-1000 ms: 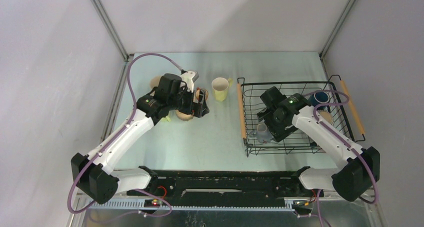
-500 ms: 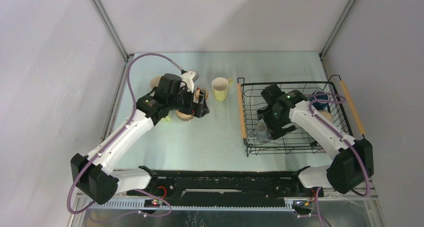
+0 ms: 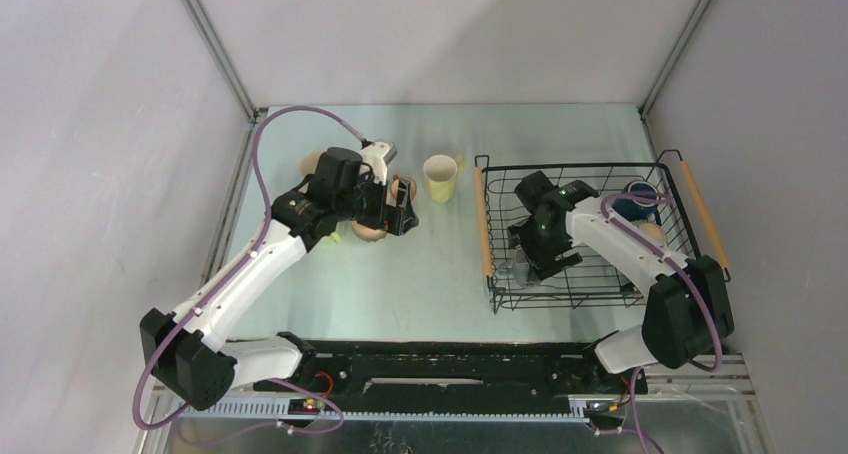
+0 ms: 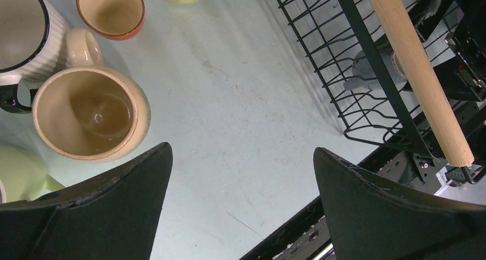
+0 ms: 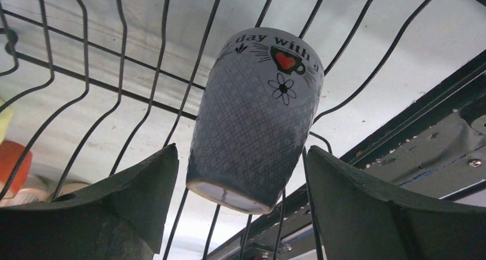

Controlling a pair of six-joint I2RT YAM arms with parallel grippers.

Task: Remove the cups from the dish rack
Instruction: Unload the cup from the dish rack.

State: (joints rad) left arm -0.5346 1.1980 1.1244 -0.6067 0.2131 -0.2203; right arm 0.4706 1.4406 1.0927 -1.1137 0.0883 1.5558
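Note:
The black wire dish rack (image 3: 570, 166) stands at the right of the table. A grey patterned cup (image 5: 255, 117) lies tilted on its wires, seen from above as a grey cup (image 3: 521, 264) in the rack's near left corner. My right gripper (image 5: 242, 147) is open, one finger on either side of this cup's base with a narrow gap on each side. A dark blue cup (image 3: 637, 199) and a tan cup (image 3: 652, 232) sit at the rack's right. My left gripper (image 4: 242, 149) is open and empty over bare table, beside a tan cup (image 4: 91, 114).
Around the left gripper (image 3: 400, 209) stand an orange-red cup (image 4: 112, 9), a cream ribbed cup (image 4: 23, 36) and a yellow-green cup (image 4: 20, 174). A pale yellow cup (image 3: 440, 177) stands left of the rack. Wooden handles (image 3: 483, 224) flank the rack; enclosure walls ring the table.
My right gripper has slid left inside the rack and now straddles the grey cup, its jaws slightly narrower. The left arm has not moved.

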